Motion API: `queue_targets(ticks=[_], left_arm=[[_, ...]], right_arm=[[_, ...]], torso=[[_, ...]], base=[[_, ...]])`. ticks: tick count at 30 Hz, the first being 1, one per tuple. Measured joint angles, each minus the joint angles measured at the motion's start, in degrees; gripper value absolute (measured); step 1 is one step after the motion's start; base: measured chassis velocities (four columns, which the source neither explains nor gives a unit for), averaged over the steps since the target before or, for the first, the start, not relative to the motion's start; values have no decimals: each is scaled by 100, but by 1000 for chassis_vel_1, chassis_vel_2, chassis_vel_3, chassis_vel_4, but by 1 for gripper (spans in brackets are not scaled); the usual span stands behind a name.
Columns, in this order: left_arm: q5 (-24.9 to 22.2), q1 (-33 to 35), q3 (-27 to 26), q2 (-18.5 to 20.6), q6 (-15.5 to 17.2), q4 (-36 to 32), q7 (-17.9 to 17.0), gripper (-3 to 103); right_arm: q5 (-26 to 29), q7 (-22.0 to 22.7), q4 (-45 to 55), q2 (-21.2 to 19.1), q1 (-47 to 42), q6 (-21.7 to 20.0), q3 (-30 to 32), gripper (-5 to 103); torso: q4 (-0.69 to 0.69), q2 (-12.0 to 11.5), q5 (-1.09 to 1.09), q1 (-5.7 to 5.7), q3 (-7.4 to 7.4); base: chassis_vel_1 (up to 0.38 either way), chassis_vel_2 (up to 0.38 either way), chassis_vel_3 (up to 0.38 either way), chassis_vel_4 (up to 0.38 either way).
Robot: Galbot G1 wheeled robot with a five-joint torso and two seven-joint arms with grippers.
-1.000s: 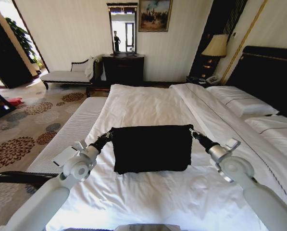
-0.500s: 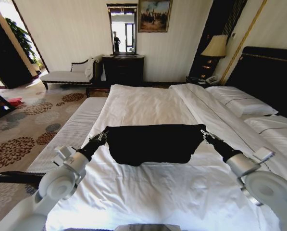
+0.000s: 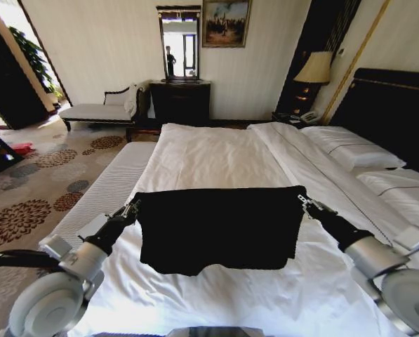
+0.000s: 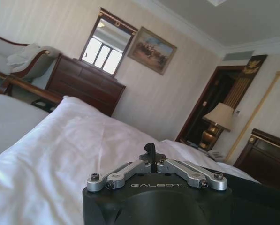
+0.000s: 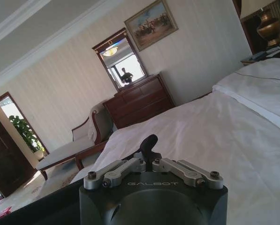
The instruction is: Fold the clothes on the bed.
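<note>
The clothes [image 3: 220,228], a black T-shirt, hang stretched flat between my two grippers above the white bed [image 3: 209,158]. My left gripper [image 3: 134,206] is shut on the garment's left top corner. At the right top corner my right gripper [image 3: 304,199] is shut on the fabric. The lower edge of the shirt droops toward the sheet. In the left wrist view my left gripper [image 4: 150,149] points over the mattress, with black cloth [image 4: 259,190] trailing beside it. In the right wrist view my right gripper [image 5: 148,142] shows closed fingers, and black cloth [image 5: 41,208] runs off at its side.
White pillows [image 3: 353,151] lie against the dark headboard [image 3: 395,105] at the right. A padded bench [image 3: 104,189] runs along the bed's left side. A dark dresser [image 3: 180,100] with a mirror, a chaise [image 3: 100,109] and a lamp [image 3: 314,68] stand by the far wall.
Both grippers have drawn back toward me and spread apart. The shirt came with them, now held wider and higher and nearer over the bed.
</note>
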Motion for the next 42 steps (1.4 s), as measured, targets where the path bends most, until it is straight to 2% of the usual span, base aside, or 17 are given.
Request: queue_targets(ticks=[3,6,9,10,15,16,21,22,25,27,28,30,32,34,36,37,42], left_arm=[[4,289,-84,-72,-21,8,8,1],[54,223,34,-61,-30,21,-58,1],[136,-451,594,68,-15,34,-384,1],[136,-451,594,68,-15,34,-384,1],[124,-1828,1756,375,69,322,-716,1],[124,-1828,1756,375,69,322,-716,1],[21,-2821,2466,581,109,1246,-715,1],[21,-2821,2466,581,109,1246,-715,1],[3,-3494,2863,574,112,1932,-684,1],[13,-4033,3278,471,112,2467,-654,1],[13,-4033,3278,471,112,2467,-654,1],[62,-4401,3638,350,108,2880,-612,1],[193,-4881,4125,105,91,3489,-520,1],[233,-5002,4234,39,86,3638,-491,1],[380,-5402,4554,-218,56,4199,-392,1],[380,-5402,4554,-218,56,4199,-392,1],[552,-5984,4869,-712,25,5091,-271,1]], right_arm=[[-22,45,-8,111,-111,-30,-6,1],[-33,138,-22,87,-7,-50,-131,1],[-35,339,-38,-65,399,-62,-574,1],[-35,339,-38,-65,399,-62,-574,1],[-141,483,-432,-321,1414,-53,-1702,1],[-141,483,-432,-321,1414,-53,-1702,1],[-342,405,-1424,-587,2344,30,-2736,1],[-342,405,-1424,-587,2344,30,-2736,1],[-425,313,-2013,-658,2788,73,-3258,1],[-496,259,-2464,-665,3109,108,-3594,1],[-496,259,-2464,-665,3109,108,-3594,1],[-539,222,-2801,-663,3370,133,-3852,1],[-594,168,-3206,-652,3786,173,-4206,1],[-600,145,-3316,-646,3922,180,-4313,1],[-639,83,-3645,-618,4342,232,-4628,1],[-639,83,-3645,-618,4342,232,-4628,1],[-686,-32,-4317,-529,5098,329,-5238,1]], torso=[[-1,0,0,0,0],[0,0,0,-1,0],[1,0,-1,0,0],[1,0,-1,0,0],[-2,-1,1,2,2],[-2,-1,1,2,2],[1,-1,-1,3,2],[1,-1,-1,3,2],[0,-1,0,2,2],[-1,-1,0,3,2],[-1,-1,0,3,2],[-2,-2,1,3,2],[0,-2,1,3,2],[-1,-2,0,3,2],[-1,-2,1,3,2],[-1,-2,1,3,2],[0,-2,-1,2,2]], base=[[0,0,0,0],[0,0,0,0],[0,0,0,0],[0,0,0,0],[0,0,0,0],[0,0,0,0],[0,0,0,0],[0,0,0,0],[0,0,0,0],[0,0,0,0],[0,0,0,0],[0,0,0,0],[0,0,0,0],[0,0,0,0],[0,0,0,0],[0,0,0,0],[0,0,0,0]])
